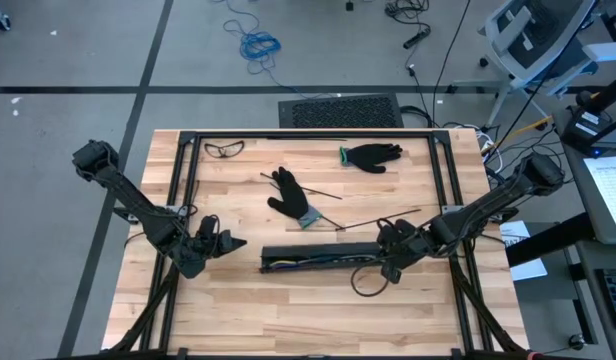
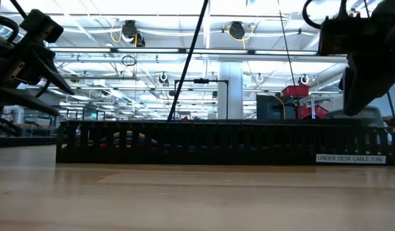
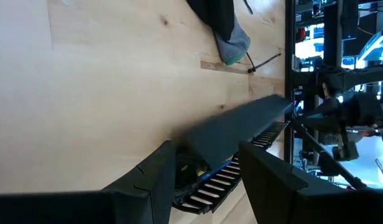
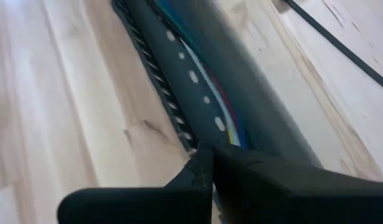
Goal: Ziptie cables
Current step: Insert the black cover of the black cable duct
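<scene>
Bare wooden table (image 2: 197, 199) fronts a black slotted cable tray (image 2: 223, 142) labelled "UNDER DESK CABLE 1(16)", the multicoloured cables (image 2: 130, 139) lying inside.

Right gripper (image 1: 390, 262), fingers pressed together and holding nothing visible, sits at the tray's right end; left gripper (image 1: 220, 243), fingers apart and empty, waits just off its left end. Loose black zip ties (image 1: 378, 218) lie behind the tray, one reaching close to the right gripper. Judged risk: a shut gripper nudging the light tray could slide it or spill wires out through the slots before any tie is fetched.
</scene>
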Controlling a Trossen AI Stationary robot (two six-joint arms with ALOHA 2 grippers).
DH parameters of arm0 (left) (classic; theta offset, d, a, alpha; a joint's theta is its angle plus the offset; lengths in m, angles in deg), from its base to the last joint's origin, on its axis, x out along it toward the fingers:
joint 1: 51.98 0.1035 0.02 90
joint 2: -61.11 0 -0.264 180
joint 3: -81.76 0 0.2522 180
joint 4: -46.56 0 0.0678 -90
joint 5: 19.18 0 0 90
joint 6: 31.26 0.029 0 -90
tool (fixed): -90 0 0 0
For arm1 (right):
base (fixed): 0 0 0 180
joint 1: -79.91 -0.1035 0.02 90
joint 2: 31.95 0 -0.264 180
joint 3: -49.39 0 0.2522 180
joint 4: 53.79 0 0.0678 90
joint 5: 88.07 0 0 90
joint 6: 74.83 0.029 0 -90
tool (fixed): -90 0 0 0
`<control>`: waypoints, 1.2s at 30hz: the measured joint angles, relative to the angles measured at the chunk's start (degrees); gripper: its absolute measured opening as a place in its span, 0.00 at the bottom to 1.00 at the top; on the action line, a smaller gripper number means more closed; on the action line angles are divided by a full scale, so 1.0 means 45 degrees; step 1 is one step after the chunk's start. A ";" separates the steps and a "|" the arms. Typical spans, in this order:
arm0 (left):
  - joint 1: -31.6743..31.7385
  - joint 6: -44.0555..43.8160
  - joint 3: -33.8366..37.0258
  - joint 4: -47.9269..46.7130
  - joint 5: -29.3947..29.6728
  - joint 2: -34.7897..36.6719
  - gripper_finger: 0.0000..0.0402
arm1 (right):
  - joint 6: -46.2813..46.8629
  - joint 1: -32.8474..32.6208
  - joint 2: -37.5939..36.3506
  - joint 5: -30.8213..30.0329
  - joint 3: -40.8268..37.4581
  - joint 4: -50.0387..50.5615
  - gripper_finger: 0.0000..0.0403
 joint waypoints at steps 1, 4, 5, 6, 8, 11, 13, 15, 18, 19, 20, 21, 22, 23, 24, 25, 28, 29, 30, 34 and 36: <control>0.0000 0.0000 0.0000 -0.0021 0.0000 0.0000 0.42 | -0.0036 0.0000 -0.0056 -0.0004 0.0004 -0.0073 0.00; 0.0000 0.0000 0.0000 -0.0076 0.0000 0.0000 0.42 | -0.0059 0.0000 -0.0336 -0.0112 0.0010 -0.0062 0.00; 0.0000 0.0000 0.0000 -0.0081 0.0000 0.0000 0.42 | -0.0059 0.0000 -0.0449 -0.0158 0.0010 -0.0015 0.00; 0.0000 0.0000 0.0000 -0.0095 0.0000 0.0000 0.42 | -0.0057 0.0000 -0.0562 -0.0258 0.0010 0.0046 0.00; 0.0000 0.0000 0.0000 -0.0105 0.0002 0.0000 0.42 | -0.0044 0.0000 -0.0770 -0.0470 0.0010 0.0253 0.00; 0.0000 0.0010 0.0000 -0.0117 0.0016 0.0000 0.42 | 0.0056 0.0034 -0.1081 -0.0812 0.0019 0.0737 0.00; 0.0000 0.0015 0.0000 -0.0127 0.0111 0.0000 0.42 | 0.0241 0.0125 -0.1343 -0.1450 0.0019 0.1336 0.00; 0.0000 0.0111 0.0000 -0.0220 0.0227 0.0000 0.42 | 0.0389 0.0424 -0.1546 -0.2021 0.0019 0.2004 0.00; 0.0013 0.0900 0.0000 -0.0251 0.0359 0.0000 0.42 | 0.0329 0.1204 -0.1603 -0.2162 0.0019 0.2771 0.03; 0.0027 0.1074 0.0000 -0.0258 0.0363 0.0000 0.42 | 0.0002 0.1459 -0.1603 -0.2100 0.0019 0.2765 0.04; 0.0029 0.1254 0.0000 -0.0258 0.0367 0.0000 0.42 | -0.0487 0.1689 -0.1601 -0.2095 0.0019 0.2698 0.07; 0.0029 0.1347 0.0000 -0.0273 0.0373 0.0000 0.42 | -0.1060 0.1898 -0.1575 -0.2102 0.0019 0.2557 0.09; 0.0029 0.1438 0.0000 -0.0353 0.0374 0.0000 0.42 | -0.1675 0.2133 -0.1520 -0.2113 0.0019 0.2342 0.12; 0.0029 0.1561 0.0000 -0.0469 0.0374 0.0000 0.42 | -0.2220 0.2402 -0.1462 -0.2101 0.0019 0.2113 0.16; 0.0029 0.1622 0.0000 -0.0559 0.0374 0.0000 0.42 | -0.2602 0.2679 -0.1351 -0.2087 0.0019 0.1943 0.20; 0.0029 0.1636 0.0000 -0.0574 0.0374 0.0000 0.42 | -0.2803 0.2962 -0.1214 -0.2029 0.0019 0.1835 0.24; 0.0029 0.1838 0.0000 -0.0539 0.0374 0.0000 0.42 | -0.2879 0.3788 -0.0559 -0.1157 0.0019 0.1669 0.37; 0.0029 0.1993 0.0000 -0.0530 0.0374 0.0000 0.42 | -0.2897 0.4040 -0.0304 -0.0824 0.0019 0.1614 0.41; 0.0029 0.2048 0.0000 -0.0539 0.0373 0.0000 0.42 | -0.2905 0.4287 -0.0034 -0.0590 0.0019 0.1546 0.45; 0.0029 0.2035 0.0000 -0.0511 0.0430 0.0000 0.42 | -0.3216 0.5077 0.1051 0.0325 0.0019 0.1083 0.54; 0.0029 0.1999 0.0000 -0.0505 0.0450 0.0000 0.42 | -0.3180 0.5362 0.1530 0.0428 0.0019 0.1024 0.54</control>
